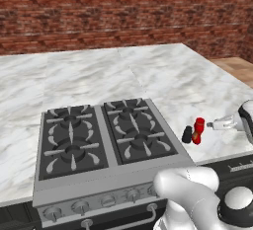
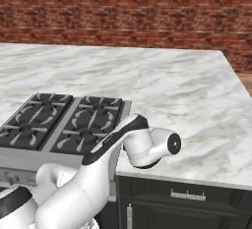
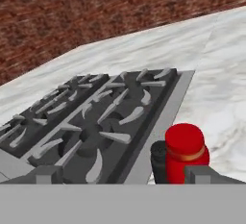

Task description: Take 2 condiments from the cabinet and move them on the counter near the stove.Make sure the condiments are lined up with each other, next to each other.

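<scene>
The red bottle (image 1: 198, 131) and the small black bottle (image 1: 187, 134) both stand upright on the desk (image 1: 163, 76), side by side and touching or nearly so, just off the right edge of the stove (image 1: 106, 140) and toward the desk's front edge. The claw (image 1: 213, 124) sits on the bottles' right in the left base view, just beside the red one, level with it and pointing at it sideways, with the jaws spread wide and nothing between them. In the hand view the red bottle (image 3: 186, 153) rises right in front of the right fingertip (image 3: 202, 174), the black bottle (image 3: 159, 160) tucked against its far side toward the stove (image 3: 96, 122). So the pair lies straight ahead of the claw, along its pointing line, black behind red; both bottles' long axes are vertical. As I judge it, both condiments are already placed near the stove and lined up, so what remains is a clean retreat: backing away to the right, along the claw's own axis, should keep the fingers from clipping the red cap. There is open marble to the right and behind the bottles; the tight sides are the stove edge on the left and the desk's front lip, where a nudge could tip a bottle off.
</scene>
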